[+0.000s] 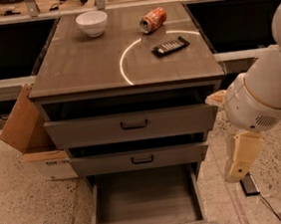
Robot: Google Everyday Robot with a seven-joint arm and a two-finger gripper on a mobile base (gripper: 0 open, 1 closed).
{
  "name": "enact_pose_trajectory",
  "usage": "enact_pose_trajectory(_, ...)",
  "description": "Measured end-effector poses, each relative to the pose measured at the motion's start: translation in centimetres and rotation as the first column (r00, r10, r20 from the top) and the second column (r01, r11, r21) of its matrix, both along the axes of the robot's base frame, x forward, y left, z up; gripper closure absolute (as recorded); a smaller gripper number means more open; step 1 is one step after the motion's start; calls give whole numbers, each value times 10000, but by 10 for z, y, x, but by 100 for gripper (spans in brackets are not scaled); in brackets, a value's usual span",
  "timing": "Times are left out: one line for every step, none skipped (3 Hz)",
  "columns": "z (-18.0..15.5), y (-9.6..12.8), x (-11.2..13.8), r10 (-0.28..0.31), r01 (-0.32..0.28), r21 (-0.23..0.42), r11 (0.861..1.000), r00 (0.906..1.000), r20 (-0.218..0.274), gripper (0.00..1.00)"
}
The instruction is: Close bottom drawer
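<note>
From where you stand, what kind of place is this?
Probably a robot test area or workshop: a three-drawer cabinet stands on a speckled floor, its bottom drawer pulled open, a cardboard box beside it. The pincer hangs right of the cabinet.

Matt grey-brown wood forms the bottom drawer (146, 203) and glossy grey-brown wood the counter (80, 65), which bears a glossy white bowl (92, 23) and a shiny metal can (153, 20). The tool (240, 158), smooth cream plastic, hangs right of the bottom drawer above a polished, speckled floor (20, 206).
</note>
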State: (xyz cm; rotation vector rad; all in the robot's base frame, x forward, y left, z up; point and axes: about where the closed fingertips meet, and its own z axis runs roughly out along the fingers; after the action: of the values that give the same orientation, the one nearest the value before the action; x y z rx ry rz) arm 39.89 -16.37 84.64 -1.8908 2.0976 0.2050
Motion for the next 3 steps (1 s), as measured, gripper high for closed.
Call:
enact_pose_trajectory(-1, 1, 0, 75, -75, 86, 9999, 10000, -16, 0)
enact_pose_trajectory(-45, 15, 0, 718, -685, 783, 9946, 9966, -401, 0)
enact_pose_trajectory(-118, 46, -3, 1721, -1504, 1888, 9704, 9795, -1044, 0)
